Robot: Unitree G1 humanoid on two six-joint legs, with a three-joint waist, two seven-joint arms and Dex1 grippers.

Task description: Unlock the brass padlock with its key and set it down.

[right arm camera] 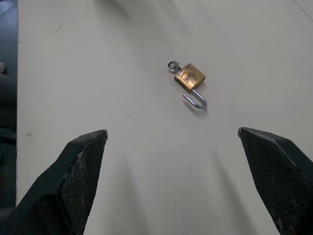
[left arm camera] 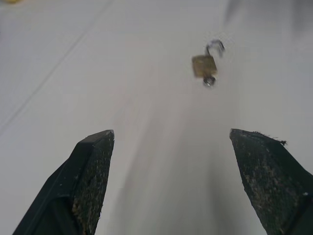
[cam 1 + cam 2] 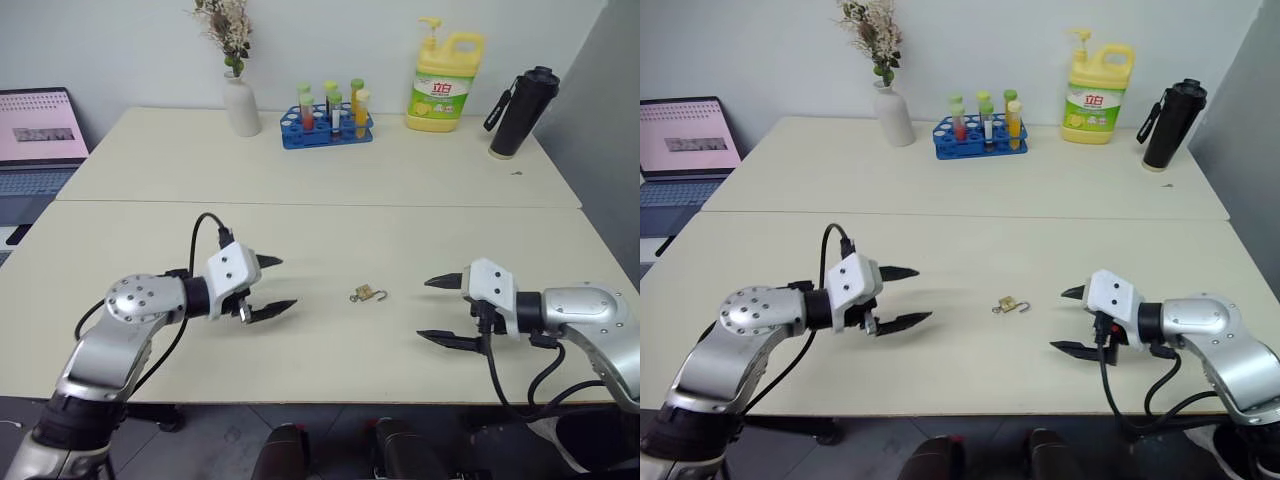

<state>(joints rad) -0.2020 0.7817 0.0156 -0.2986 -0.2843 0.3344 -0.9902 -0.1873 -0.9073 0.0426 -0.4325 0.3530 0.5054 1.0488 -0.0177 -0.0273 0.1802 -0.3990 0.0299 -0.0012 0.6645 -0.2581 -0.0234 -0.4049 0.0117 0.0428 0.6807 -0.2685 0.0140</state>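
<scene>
Right wrist view gives the clearest look at the padlock [image 1: 190,77]: it lies flat on the pale table [image 1: 146,171], its silvery shackle [image 1: 196,101] swung out of the body on one side, so the lock is open, and the key [image 1: 173,66] sticks out of the opposite end, showing as a small ring-shaped head. From the head cameras the padlock sits near the front middle of the table, roughly midway between the two arms and touching neither. The left gripper [image 3: 274,286] hovers to the left of it, pointing toward it, with its two black fingers spread wide and nothing between them. The right gripper [image 3: 438,311] hovers on the other side, also aimed inward at the lock, its fingers spread just as wide and likewise holding nothing. Both stand well apart from the padlock. Along the far edge of the table stand a white vase [image 3: 241,104] with dried flowers, a blue rack [image 3: 326,128] of coloured tubes beside it, a yellow bottle [image 3: 445,82] with a pump top, and a black flask [image 3: 521,112] near the right corner. A laptop [image 3: 38,140] with a lit screen sits off to the far left, beyond the table's edge.
</scene>
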